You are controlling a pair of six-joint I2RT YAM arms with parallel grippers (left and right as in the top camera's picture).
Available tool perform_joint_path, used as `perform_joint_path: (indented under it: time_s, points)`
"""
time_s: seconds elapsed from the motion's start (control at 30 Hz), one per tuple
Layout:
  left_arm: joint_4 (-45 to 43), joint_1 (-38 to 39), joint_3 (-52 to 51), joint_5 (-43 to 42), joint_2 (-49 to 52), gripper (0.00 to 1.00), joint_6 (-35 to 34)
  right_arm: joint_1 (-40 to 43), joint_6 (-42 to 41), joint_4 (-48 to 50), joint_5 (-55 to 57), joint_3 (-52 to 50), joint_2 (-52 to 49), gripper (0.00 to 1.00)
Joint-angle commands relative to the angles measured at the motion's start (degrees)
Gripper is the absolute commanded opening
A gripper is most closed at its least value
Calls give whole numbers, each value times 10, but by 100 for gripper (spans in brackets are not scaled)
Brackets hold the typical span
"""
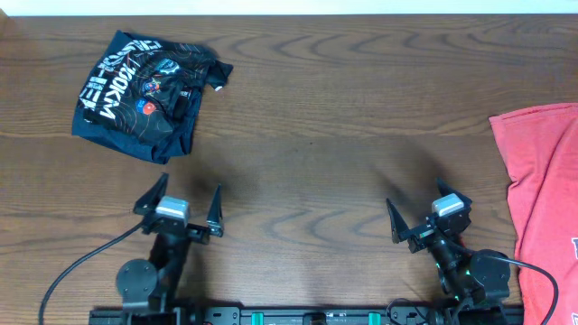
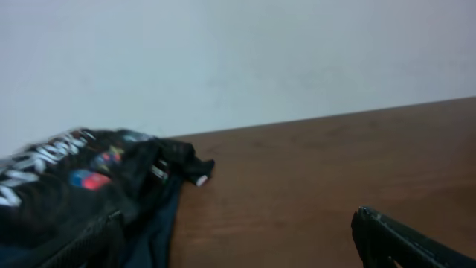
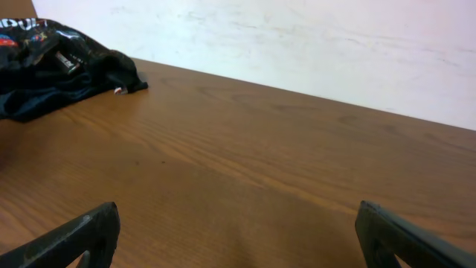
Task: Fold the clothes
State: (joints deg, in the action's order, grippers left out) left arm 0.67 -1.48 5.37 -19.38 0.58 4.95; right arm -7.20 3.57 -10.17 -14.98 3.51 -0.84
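Brown wood-grain table (image 1: 307, 162) with a white wall along its far edge; the middle is bare.

Task item: the black jersey (image 1: 149, 95) lies at the far left as a crumpled, partly bunched bundle. White lettering runs near-to-far along its left side, and a small flap sticks out to the right at its far corner. The bundle is compact, so no clear long axis can be stated. A red T-shirt (image 1: 542, 199) lies at the right edge and runs out of view.

Left gripper (image 1: 192, 185): jaws spread fully wide, holding nothing, fingertips pointing far. The jersey lies straight beyond it and slightly left, apart, with bare wood between them.

Right gripper (image 1: 415, 206): jaws likewise fully spread and empty, well apart from the jersey, with the T-shirt near on its right.

Judgement: the left arm is clearly nearer the jersey, and a forward reach, biased left, would meet its near edge first.
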Motion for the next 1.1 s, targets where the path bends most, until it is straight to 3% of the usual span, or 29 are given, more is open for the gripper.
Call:
perform_joint_path:
  time_s: [0.0, 1.07]
  points:
    - [-25, 10, -37, -9, -5, 98, 4, 9, -5, 1, -3, -3, 5, 99]
    - [17, 17, -51, -7, -3, 98, 4, 9, -5, 1, -2, -3, 5, 99]
